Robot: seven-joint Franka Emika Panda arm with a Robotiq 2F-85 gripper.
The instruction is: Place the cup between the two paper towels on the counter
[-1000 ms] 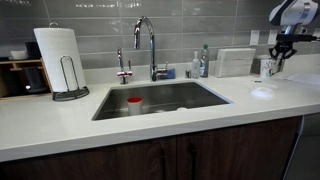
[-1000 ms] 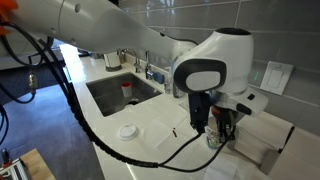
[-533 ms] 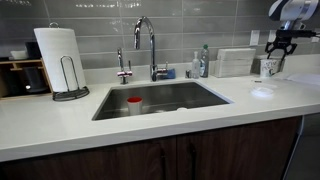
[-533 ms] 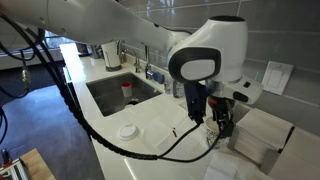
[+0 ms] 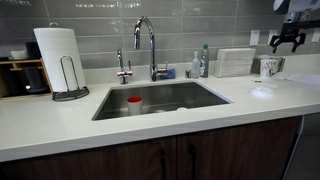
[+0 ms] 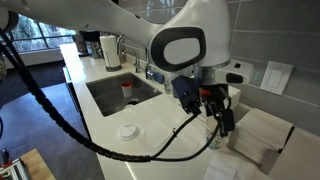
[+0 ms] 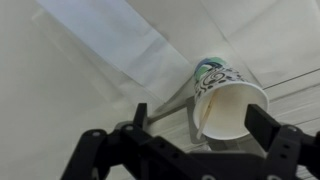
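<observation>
The cup (image 5: 268, 67), small and pale with a blue-green pattern, stands upright on the white counter (image 5: 60, 120) at the far right, near the wall. My gripper (image 5: 289, 45) hangs open above it, clear of the rim. In the wrist view the cup (image 7: 228, 100) shows from above between my spread fingers (image 7: 264, 125), with its mouth open and a thin stick inside; the gripper (image 7: 200, 128) touches nothing. A flat paper towel (image 7: 110, 40) lies beside the cup. In an exterior view the gripper (image 6: 215, 118) partly hides the cup.
A steel sink (image 5: 190, 105) holds a red-topped container (image 5: 134, 104) below the faucet (image 5: 150, 45). A paper towel roll (image 5: 57, 55) stands far left, and a white towel stack (image 6: 265, 140) by the gripper. A round lid (image 6: 126, 130) lies on the counter.
The jaws opened above the cup, which stays on the counter. The gripper then rose straight up above it.
</observation>
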